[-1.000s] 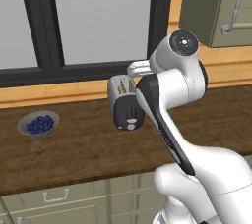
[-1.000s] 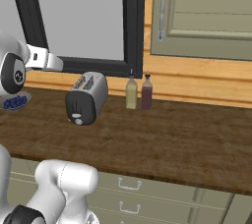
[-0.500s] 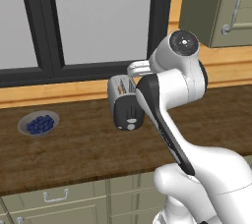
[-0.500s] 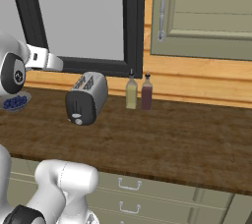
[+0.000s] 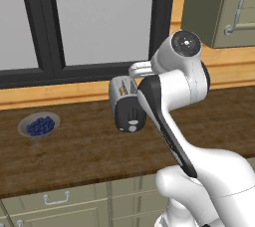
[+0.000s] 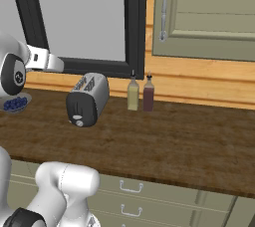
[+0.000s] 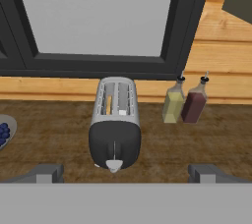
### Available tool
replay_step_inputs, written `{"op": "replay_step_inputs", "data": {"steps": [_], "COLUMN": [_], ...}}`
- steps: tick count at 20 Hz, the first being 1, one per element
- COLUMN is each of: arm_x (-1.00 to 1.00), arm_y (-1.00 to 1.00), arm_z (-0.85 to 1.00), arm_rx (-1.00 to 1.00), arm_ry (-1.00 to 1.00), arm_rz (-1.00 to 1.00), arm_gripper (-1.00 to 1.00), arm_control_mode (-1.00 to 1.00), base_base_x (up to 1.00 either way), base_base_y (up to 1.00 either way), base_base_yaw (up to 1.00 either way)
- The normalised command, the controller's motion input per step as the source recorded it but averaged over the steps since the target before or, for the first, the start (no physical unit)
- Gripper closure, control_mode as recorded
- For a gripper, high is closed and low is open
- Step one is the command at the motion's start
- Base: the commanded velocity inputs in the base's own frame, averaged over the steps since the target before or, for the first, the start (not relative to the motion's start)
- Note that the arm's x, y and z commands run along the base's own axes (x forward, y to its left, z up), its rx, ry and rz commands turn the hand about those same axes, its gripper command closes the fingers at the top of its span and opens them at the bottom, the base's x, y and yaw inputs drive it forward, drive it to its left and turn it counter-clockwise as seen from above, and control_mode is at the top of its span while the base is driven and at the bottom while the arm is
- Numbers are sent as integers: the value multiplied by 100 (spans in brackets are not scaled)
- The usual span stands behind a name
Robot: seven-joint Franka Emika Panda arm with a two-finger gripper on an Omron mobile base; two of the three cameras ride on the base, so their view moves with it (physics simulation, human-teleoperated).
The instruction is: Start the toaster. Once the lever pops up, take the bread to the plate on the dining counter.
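Note:
The silver toaster (image 5: 127, 107) (image 6: 87, 99) (image 7: 115, 126) stands on the wooden wall counter (image 5: 74, 151) below the window, its black front panel facing me. A white knob (image 7: 114, 165) sits low on that panel. A thin tan edge of the bread (image 7: 109, 104) shows in the toaster's left slot. My gripper (image 7: 127, 173) hovers in front of and above the toaster, open, its fingertips (image 7: 47, 173) wide apart with nothing held. The plate and the dining counter are out of view.
A grey bowl of blueberries (image 5: 40, 125) (image 6: 15, 104) sits left of the toaster. A yellow bottle (image 7: 173, 105) (image 6: 133, 94) and a dark red bottle (image 7: 193, 105) (image 6: 148, 94) stand to its right against the wall. A cabinet (image 6: 209, 17) hangs upper right.

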Motion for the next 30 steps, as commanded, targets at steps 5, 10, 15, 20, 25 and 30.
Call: {"op": "replay_step_inputs", "data": {"steps": [5,10,15,20,25,30], "arm_x": [0,0,0,0,0,0], "arm_y": [0,0,0,0,0,0], "arm_z": [0,0,0,0,0,0], "arm_rx": [0,0,0,0,0,0], "arm_ry": [0,0,0,0,0,0], "arm_rz": [0,0,0,0,0,0], "arm_gripper": [-100,-100,-100,-100,-100,-100], "arm_control_mode": [-100,-100,-100,-100,-100,-100], "base_base_x": [0,0,0,0,0,0], "base_base_y": [0,0,0,0,0,0], "base_base_yaw": [0,0,0,0,0,0]}}
